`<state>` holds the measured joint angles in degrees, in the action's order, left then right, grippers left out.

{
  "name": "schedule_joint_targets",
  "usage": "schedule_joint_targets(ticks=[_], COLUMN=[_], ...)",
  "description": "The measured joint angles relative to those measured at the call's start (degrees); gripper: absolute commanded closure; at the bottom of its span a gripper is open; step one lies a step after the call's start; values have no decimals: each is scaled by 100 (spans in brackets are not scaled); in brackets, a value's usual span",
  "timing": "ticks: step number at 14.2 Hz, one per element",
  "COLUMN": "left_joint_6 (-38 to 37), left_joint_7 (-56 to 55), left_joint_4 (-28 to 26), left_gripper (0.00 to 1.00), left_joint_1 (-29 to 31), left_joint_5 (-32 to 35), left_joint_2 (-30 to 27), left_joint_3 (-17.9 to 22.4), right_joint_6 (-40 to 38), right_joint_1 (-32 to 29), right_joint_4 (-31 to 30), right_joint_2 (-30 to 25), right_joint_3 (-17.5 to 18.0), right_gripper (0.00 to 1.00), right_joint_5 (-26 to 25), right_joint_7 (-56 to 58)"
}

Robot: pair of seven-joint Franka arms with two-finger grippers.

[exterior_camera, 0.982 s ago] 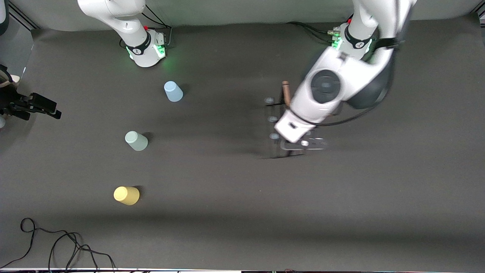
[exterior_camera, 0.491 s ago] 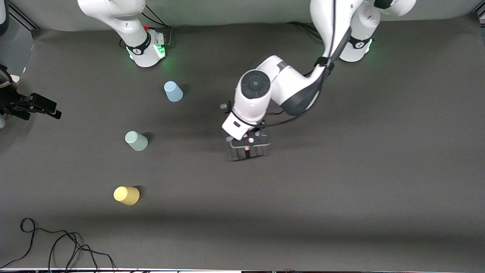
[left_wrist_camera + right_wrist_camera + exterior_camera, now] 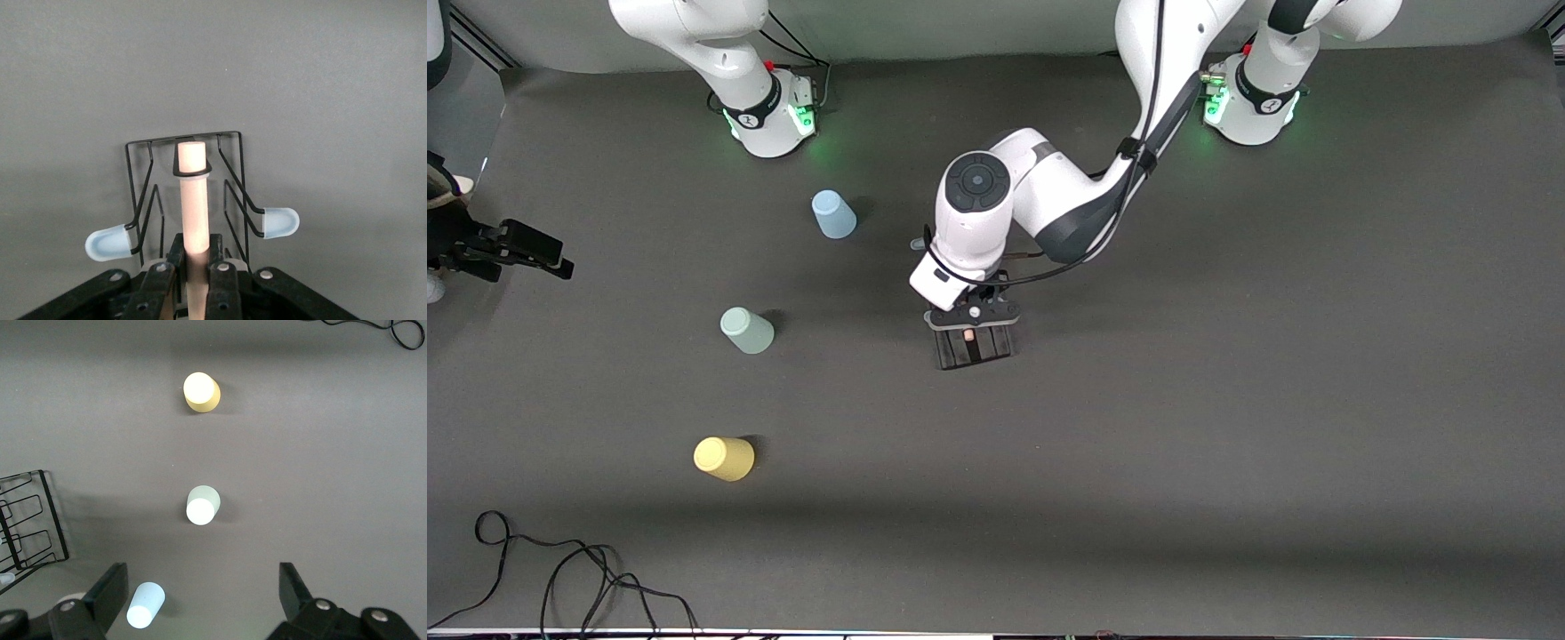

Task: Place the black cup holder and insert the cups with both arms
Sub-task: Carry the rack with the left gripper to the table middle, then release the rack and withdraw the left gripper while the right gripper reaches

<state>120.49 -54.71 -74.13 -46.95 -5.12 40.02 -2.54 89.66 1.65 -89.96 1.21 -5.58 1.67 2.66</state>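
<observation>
My left gripper (image 3: 969,331) is shut on the light wooden rod handle (image 3: 195,200) of the black cup holder (image 3: 975,348) over the middle of the table. Whether the holder touches the table I cannot tell. Its wire frame (image 3: 230,193) and two pale blue peg caps (image 3: 280,221) show in the left wrist view, where the left gripper (image 3: 195,252) clamps the rod. Three cups stand upside down toward the right arm's end: pale blue (image 3: 833,214), sage green (image 3: 747,330), yellow (image 3: 724,458). My right gripper (image 3: 203,575) hangs open high toward the right arm's end, holding nothing.
A black cable (image 3: 560,569) lies near the front edge at the right arm's end. My right gripper shows at that end's table edge. The right arm's base (image 3: 769,120) and the left arm's base (image 3: 1249,102) stand along the back.
The left arm has swung the cup holder from the left arm's end to the middle of the table. The cups and the right arm have not moved.
</observation>
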Motion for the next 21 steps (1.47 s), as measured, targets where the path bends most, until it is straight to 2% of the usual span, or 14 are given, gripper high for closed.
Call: schedule_joint_targets(ticks=[5, 6, 7, 9, 14, 17, 21], left_joint_6=[0, -1, -7, -16, -227, -1068, -2380], left_joint_7=[-16, -16, -16, -16, 36, 297, 922], left_joint_4=[37, 41, 41, 62, 173, 416, 589], left_gripper=[94, 52, 2, 3, 2, 2, 2], left_joint_1=[-4, -4, -4, -4, 14, 229, 843], left_joint_5=[9, 9, 10, 14, 40, 47, 72], left_joint_2=[6, 6, 7, 6, -17, -237, -1062], left_joint_3=[26, 31, 34, 36, 88, 140, 174], right_joint_6=[0, -1, -5, -2, 257, 519, 1407], right_joint_1=[0, 0, 0, 5, 397, 561, 580], right_joint_4=[0, -4, -15, -117, -955, -1355, -2352], right_joint_2=[0, 0, -1, -57, -676, -840, -879], right_joint_3=[-4, -4, -4, 1, 34, 51, 27], right_gripper=[0, 0, 0, 0, 0, 0, 0], right_joint_5=[0, 0, 0, 0, 0, 0, 0], right_joint_7=[0, 0, 0, -31, -268, -279, -281])
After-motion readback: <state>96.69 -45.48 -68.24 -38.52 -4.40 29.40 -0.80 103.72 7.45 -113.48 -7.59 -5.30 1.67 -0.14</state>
